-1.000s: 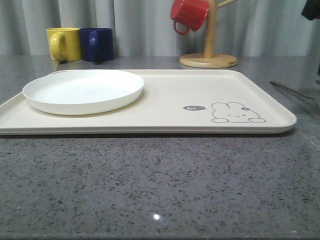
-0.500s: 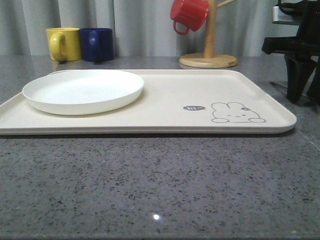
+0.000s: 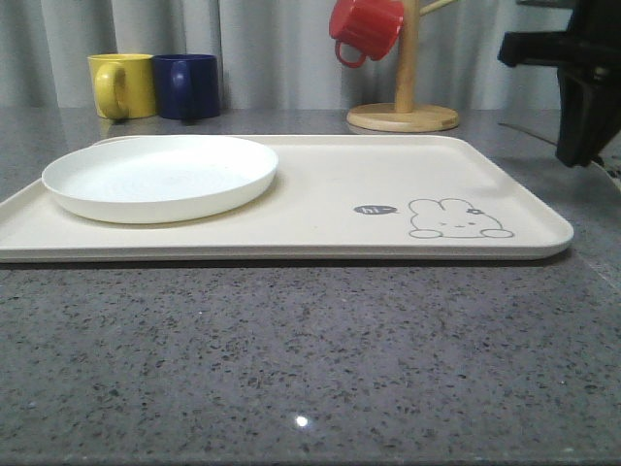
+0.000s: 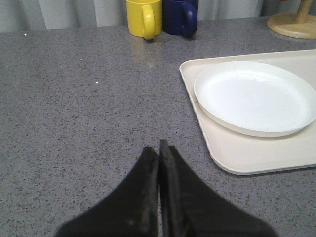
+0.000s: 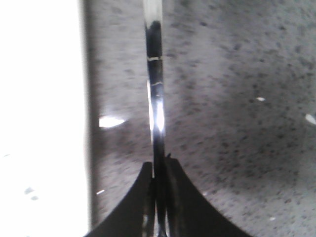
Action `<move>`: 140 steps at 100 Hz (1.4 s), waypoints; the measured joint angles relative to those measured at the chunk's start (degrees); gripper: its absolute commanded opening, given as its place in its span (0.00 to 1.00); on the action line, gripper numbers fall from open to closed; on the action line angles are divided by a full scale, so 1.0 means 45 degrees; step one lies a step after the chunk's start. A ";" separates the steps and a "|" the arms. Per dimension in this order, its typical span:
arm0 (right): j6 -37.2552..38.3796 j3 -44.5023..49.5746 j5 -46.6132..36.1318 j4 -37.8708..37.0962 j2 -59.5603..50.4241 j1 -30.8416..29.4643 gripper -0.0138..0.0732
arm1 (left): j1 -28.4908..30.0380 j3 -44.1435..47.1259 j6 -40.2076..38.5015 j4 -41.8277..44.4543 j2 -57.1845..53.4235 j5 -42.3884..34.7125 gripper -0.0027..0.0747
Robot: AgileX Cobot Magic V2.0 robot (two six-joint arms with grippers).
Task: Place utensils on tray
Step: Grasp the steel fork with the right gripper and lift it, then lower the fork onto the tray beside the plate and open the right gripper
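Observation:
The cream tray [image 3: 388, 175] lies across the middle of the table, with the white plate [image 3: 160, 175] on its left part. My right gripper [image 3: 574, 155] hangs just past the tray's right edge. It is shut on a slim shiny metal utensil [image 5: 155, 89], which sticks out over the grey table beside the bright tray edge [image 5: 44, 123]. I cannot tell which utensil it is. In the front view it shows as a thin line [image 3: 524, 130]. My left gripper [image 4: 159, 145] is shut and empty over bare table, left of the tray [image 4: 232, 153] and the plate [image 4: 254, 96].
A yellow mug [image 3: 121, 85] and a navy mug [image 3: 189, 85] stand behind the tray at the back left. A wooden mug stand [image 3: 403, 115] with a red mug [image 3: 367, 27] hanging on it stands at the back right. Grey table stretches in front of the tray.
My right gripper came down at the tray's right edge onto the thin utensil lying there, shut on it, and has now risen a little with it.

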 measured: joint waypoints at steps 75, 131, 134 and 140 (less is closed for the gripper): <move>0.3243 -0.3711 -0.0213 0.1716 0.3063 0.4135 0.08 | 0.0000 0.0000 0.0000 0.0000 0.0000 0.0000 0.01; 0.4707 -0.3773 -0.1056 0.1768 0.3611 0.4184 0.08 | 0.0000 0.0000 0.0000 0.0000 0.0000 0.0000 0.01; 0.4707 -0.3773 -0.1056 0.1744 0.3611 0.4184 0.08 | 0.0000 0.0000 0.0000 0.0000 0.0000 0.0000 0.01; 0.4707 -0.3773 -0.1056 0.1719 0.3611 0.4184 0.08 | 0.0000 0.0000 0.0000 0.0000 0.0000 0.0000 0.01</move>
